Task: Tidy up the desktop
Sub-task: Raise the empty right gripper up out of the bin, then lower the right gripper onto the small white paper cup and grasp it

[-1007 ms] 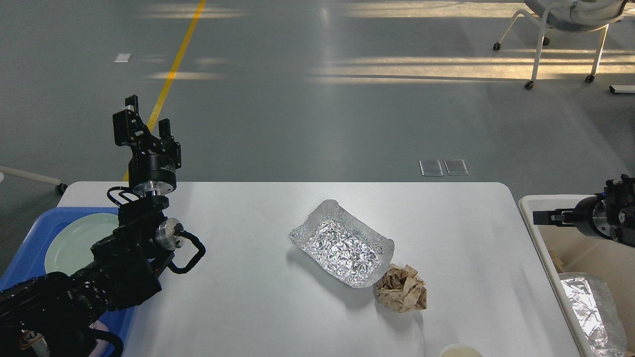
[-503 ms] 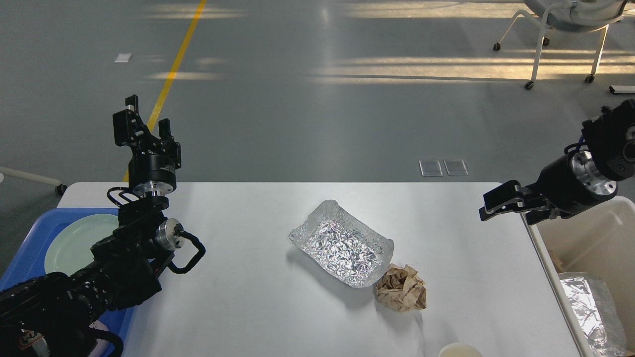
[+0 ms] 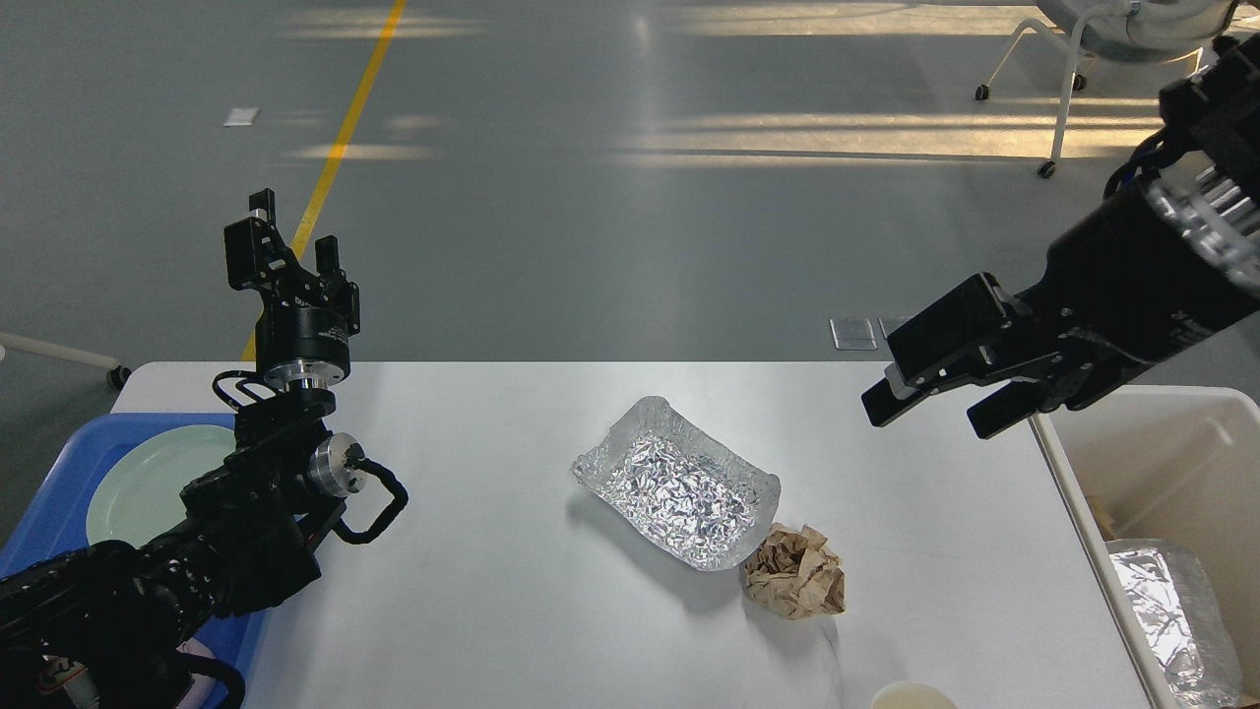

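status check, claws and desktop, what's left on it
Left claw open, raised, empty. Right claw open, empty, above desktop. Foil tray, crumpled brown paper, cup rim still out. Nothing blocking.

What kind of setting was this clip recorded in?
Probably a lab or industrial hall set up as a mock cleanup station. The grey floor is open and bare with a yellow line painted on it, a wheeled chair stands beyond, and the desktop stands alone.

No readable text anywhere. Left end effector (image 3: 285, 258) body shows faint pale marking, possibly a logo, too small to read. Foil tray (image 3: 677, 483), crumpled paper (image 3: 795, 583), tabletop (image 3: 512, 591): unmarked.
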Controlling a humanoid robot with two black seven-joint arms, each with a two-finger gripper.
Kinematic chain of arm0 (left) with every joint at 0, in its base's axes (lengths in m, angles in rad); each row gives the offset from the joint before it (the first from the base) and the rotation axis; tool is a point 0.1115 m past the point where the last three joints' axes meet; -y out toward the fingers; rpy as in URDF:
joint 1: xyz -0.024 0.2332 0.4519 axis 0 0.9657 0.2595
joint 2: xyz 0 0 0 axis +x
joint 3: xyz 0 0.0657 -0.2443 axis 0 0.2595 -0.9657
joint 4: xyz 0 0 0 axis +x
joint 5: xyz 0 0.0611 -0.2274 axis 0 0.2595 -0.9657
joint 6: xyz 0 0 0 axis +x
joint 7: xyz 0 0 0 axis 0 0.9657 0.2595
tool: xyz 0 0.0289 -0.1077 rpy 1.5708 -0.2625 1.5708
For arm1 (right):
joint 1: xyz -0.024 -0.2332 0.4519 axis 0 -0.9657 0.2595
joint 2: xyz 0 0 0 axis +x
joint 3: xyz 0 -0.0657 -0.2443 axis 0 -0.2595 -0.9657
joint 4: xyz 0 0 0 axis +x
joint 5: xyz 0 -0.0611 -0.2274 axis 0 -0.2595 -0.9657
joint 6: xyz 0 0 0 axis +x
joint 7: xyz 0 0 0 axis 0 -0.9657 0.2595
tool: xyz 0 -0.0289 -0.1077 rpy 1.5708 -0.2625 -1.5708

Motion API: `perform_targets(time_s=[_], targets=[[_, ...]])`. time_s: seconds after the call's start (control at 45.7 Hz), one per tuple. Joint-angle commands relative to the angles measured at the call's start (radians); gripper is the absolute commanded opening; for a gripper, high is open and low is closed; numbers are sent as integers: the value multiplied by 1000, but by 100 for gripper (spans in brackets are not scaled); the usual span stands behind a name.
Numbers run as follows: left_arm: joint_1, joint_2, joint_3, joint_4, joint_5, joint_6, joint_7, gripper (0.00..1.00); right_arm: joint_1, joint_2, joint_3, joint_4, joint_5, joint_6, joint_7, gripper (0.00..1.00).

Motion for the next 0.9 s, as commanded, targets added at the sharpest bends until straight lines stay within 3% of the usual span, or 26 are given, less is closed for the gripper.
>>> perform_targets(time_s=[0.0,0.263,0.416,0.876], targets=[[0,0,0,0,0,0,0,96,25,2,11,0,24,3,-1,99],[0,0,0,0,0,0,0,96,-67,47,0,-8,-41,3,-4,99],[0,0,0,0,0,0,0,96,-170,52,0,-8,-138,-51,-4,99],[0,0,0,0,0,0,0,96,-576,61,-1,-8,-462,-333,-4,99]])
